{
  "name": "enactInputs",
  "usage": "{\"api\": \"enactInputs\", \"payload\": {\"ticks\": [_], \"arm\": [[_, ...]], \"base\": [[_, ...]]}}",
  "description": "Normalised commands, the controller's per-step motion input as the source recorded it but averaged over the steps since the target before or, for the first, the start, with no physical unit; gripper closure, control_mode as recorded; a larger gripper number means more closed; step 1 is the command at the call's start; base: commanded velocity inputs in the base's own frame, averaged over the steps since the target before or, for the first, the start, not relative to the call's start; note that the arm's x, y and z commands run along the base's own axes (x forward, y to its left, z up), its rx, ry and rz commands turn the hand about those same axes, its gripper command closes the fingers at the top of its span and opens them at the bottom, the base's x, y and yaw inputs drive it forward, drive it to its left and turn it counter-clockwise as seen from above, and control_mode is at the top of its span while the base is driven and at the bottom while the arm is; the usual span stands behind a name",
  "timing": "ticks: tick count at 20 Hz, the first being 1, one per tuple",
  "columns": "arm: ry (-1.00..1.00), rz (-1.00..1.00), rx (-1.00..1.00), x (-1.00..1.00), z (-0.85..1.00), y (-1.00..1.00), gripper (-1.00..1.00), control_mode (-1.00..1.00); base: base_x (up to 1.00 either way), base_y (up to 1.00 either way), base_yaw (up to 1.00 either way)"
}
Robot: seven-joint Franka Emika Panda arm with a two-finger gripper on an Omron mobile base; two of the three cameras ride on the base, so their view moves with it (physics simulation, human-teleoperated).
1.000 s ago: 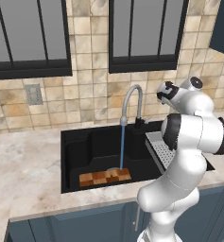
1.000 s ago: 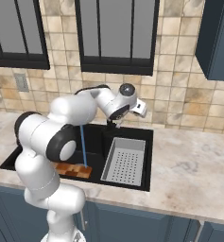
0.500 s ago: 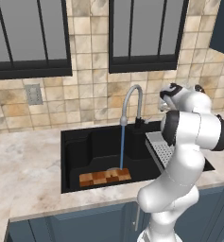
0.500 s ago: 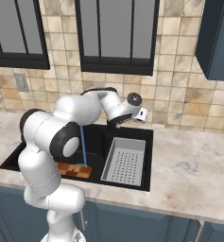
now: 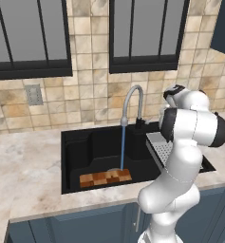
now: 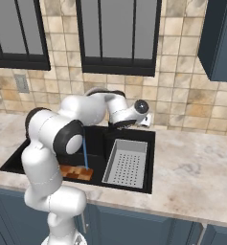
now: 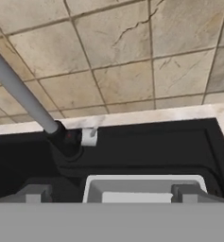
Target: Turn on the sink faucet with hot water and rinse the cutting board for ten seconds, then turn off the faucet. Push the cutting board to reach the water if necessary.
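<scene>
Faucet [image 5: 132, 102]: on. Water [image 5: 123, 148] lands on the cutting board [image 5: 105, 178], near-centre in the sink [image 5: 76, 147]. Hand [image 6: 146, 119]: released, holding nothing, near the lever [image 7: 89, 137]. Done: turn-on. Left: rinse, likely; turn-off.

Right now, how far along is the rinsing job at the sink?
Done: the sink faucet is on, and the water lands on the cutting board. In hand: rinsing, while the open gripper faces the lever. Left: shutting it off.
</scene>
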Motion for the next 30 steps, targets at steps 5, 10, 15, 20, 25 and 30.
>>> {"api": "enactInputs", "payload": {"ticks": [5,10,15,20,25,30], "arm": [[0.0,0.02,0.0,0.26,-0.04,0.0,-1.0,-1.0],[0.0,0.0,0.0,0.39,-0.02,0.0,-1.0,-1.0],[0.01,0.0,0.0,0.35,-0.01,0.0,-1.0,-1.0],[0.02,0.0,0.0,0.06,-0.04,0.0,-1.0,-1.0],[0.0,0.0,0.0,0.0,-0.13,0.0,-1.0,-1.0],[0.0,0.0,0.0,0.0,-0.08,0.0,-1.0,-1.0]], "base": [[0.0,0.0,0.0],[0.0,0.0,0.0],[0.0,0.0,0.0],[0.0,0.0,0.0],[0.0,0.0,0.0],[0.0,0.0,0.0]]}}
